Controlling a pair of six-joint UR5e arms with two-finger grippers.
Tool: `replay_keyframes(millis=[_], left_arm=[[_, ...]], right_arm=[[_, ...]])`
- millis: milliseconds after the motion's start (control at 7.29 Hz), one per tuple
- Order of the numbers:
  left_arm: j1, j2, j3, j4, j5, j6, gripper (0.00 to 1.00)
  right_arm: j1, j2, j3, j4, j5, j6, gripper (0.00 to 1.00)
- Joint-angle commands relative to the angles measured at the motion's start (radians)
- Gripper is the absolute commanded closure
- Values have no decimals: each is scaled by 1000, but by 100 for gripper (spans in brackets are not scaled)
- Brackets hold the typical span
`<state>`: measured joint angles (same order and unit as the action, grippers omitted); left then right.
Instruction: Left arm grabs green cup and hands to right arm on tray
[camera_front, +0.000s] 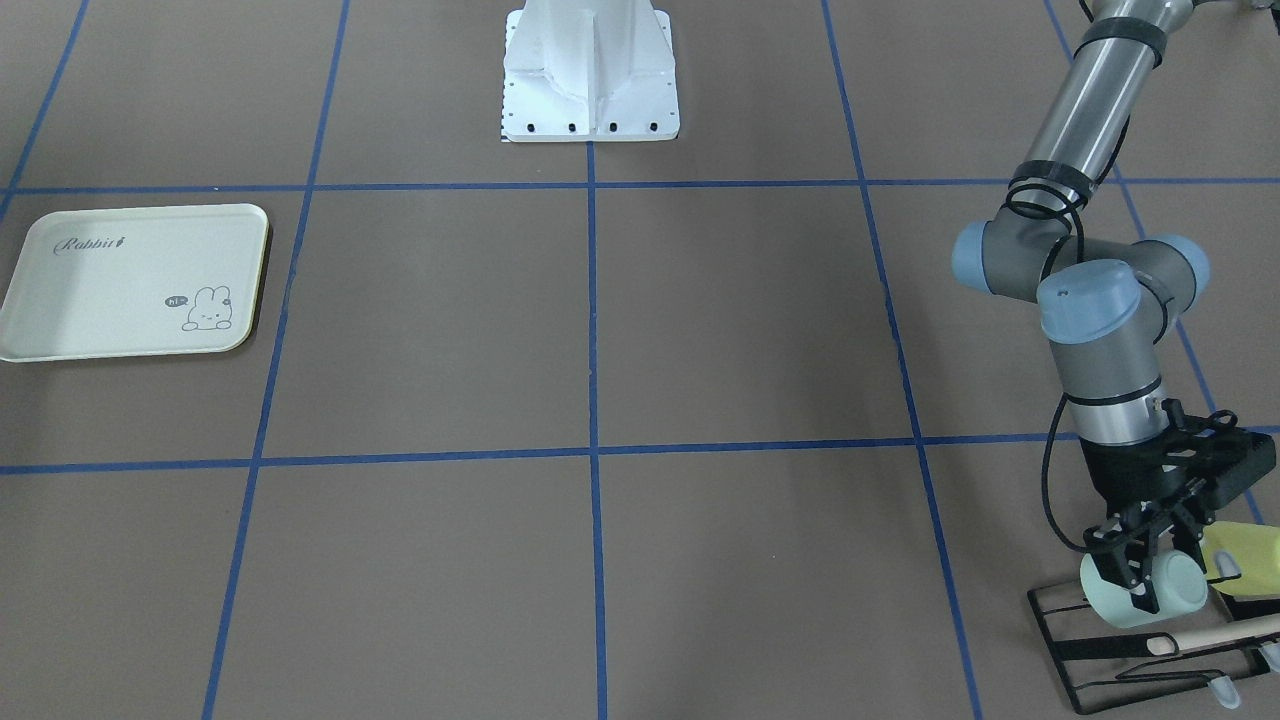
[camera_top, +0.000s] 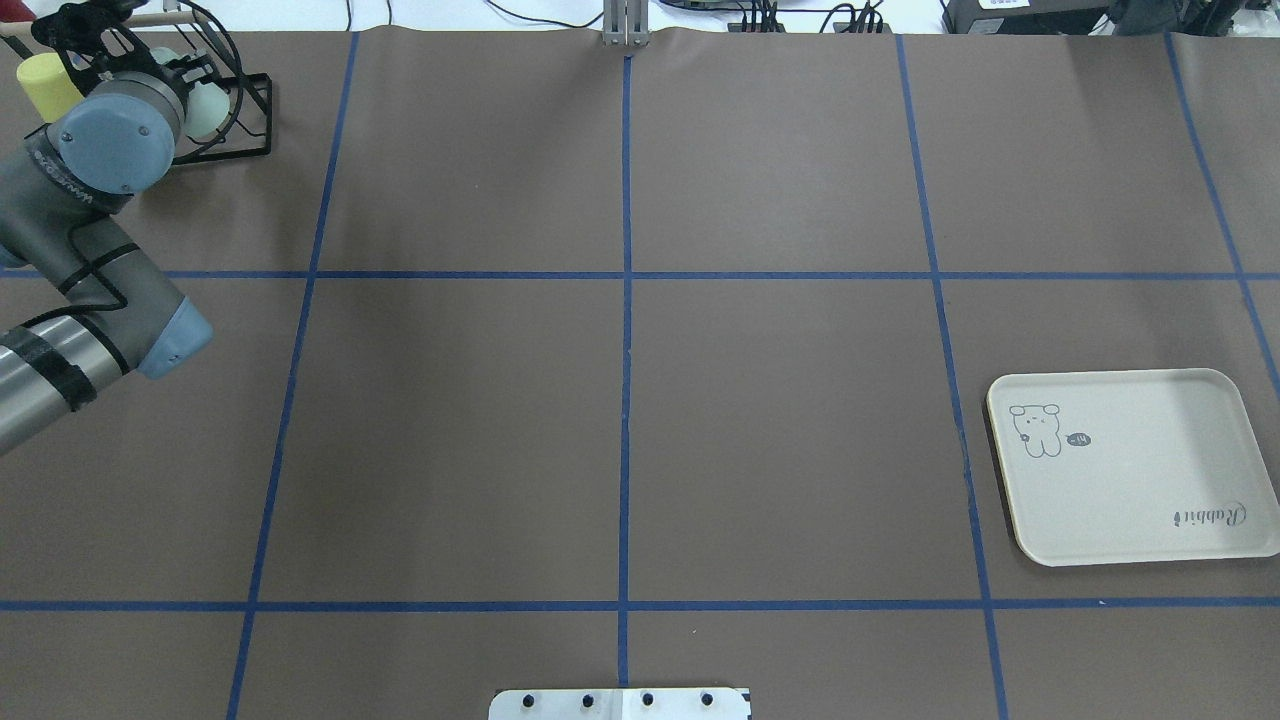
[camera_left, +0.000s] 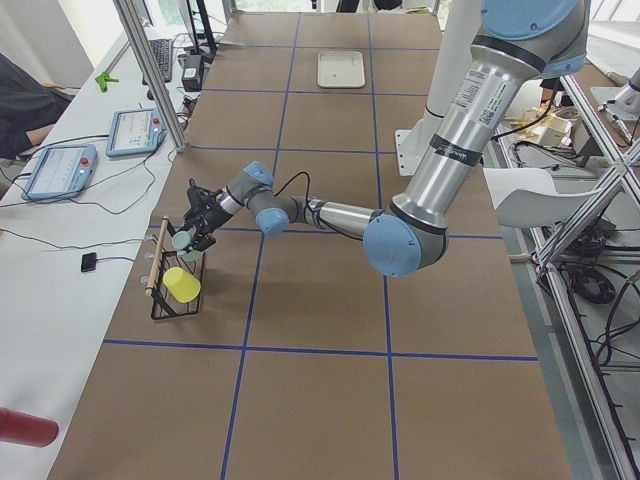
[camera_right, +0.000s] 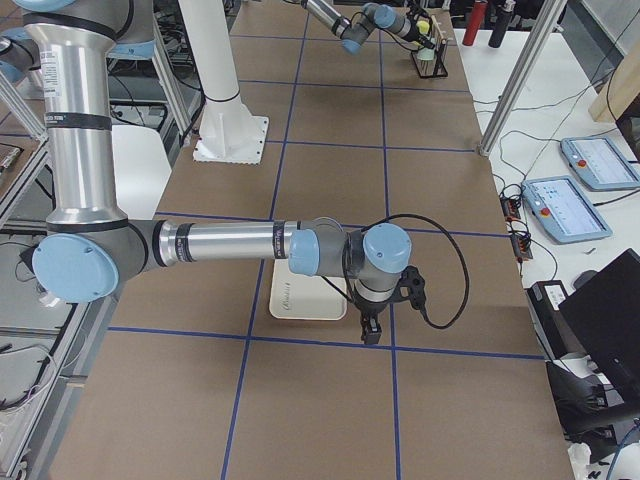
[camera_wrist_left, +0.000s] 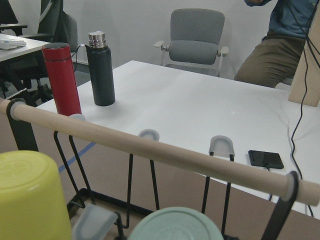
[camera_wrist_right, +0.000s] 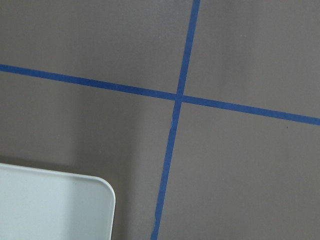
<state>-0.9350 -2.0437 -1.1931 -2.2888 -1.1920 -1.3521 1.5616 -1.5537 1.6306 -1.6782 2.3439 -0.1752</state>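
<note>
At the rack (camera_front: 1095, 647), left gripper (camera_front: 1135, 590) meets green cup (camera_front: 1185, 582) — grip unclear; right gripper (camera_right: 370, 330) at the tray, open or closed likewise unclear.

Tight quarters at the table's far left corner, as I see it from my console: my left gripper (camera_front: 1135, 590) is down among the black wire rack (camera_front: 1100, 648) at the green cup (camera_front: 1185, 585). The yellow cup (camera_front: 1245, 560) is just beside it, and a wooden dowel (camera_front: 1220, 633) crosses on the operators' side. I cannot tell whether the fingers have closed. Between rack and tray (camera_front: 140, 285) the brown table (camera_front: 700, 330) offers an open run, with the white base (camera_front: 590, 80) at the robot's edge. The right arm (camera_right: 240, 242) hangs low at one corner of the tray.
</note>
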Motion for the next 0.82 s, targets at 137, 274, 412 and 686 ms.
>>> replay_keyframes(millis=[137, 274, 412, 686], left_arm=[[-11, -4, -43, -8, 0, 8, 81], [-13, -1, -65, -5, -1, 11, 83], [-18, 10, -83, -4, -1, 21, 84], [-27, 51, -144, -1, 2, 62, 86]], right_arm=[[0, -2, -1, 0, 0, -1, 0], [0, -2, -1, 0, 0, -1, 0], [0, -2, -1, -2, 2, -1, 0], [0, -9, -1, -2, 2, -1, 0]])
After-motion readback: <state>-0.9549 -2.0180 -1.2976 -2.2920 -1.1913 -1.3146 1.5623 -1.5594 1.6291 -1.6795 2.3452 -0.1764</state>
